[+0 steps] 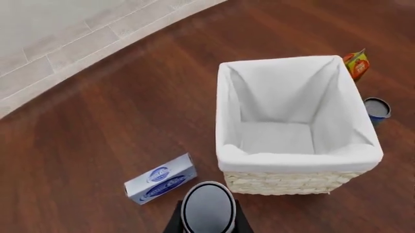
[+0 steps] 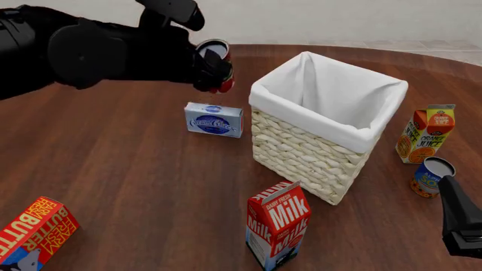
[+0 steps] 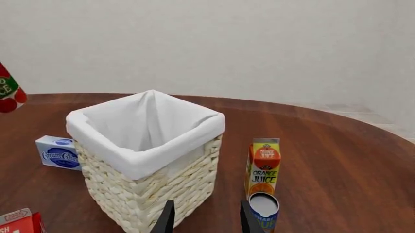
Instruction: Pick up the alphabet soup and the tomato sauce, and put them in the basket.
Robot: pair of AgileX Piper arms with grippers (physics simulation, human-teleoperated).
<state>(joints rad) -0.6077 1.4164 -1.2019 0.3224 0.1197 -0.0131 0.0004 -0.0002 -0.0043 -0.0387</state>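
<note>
The basket (image 2: 328, 127) is standing empty mid-table while the left gripper (image 2: 213, 70), clamping the tomato sauce (image 2: 214, 63) aloft just short of it, should be centring over the lining before letting go, as the alphabet soup (image 2: 432, 176) is waiting beside the open-fingered right gripper (image 3: 205, 216).

light: bright, even | shadows: faint, soft | focus: sharp | glare: none

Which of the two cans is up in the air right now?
The tomato sauce, the slim red can with a green band, is held above the table by the left gripper. The wider blue-and-orange alphabet soup stands on the table beside the orange juice carton.
</note>
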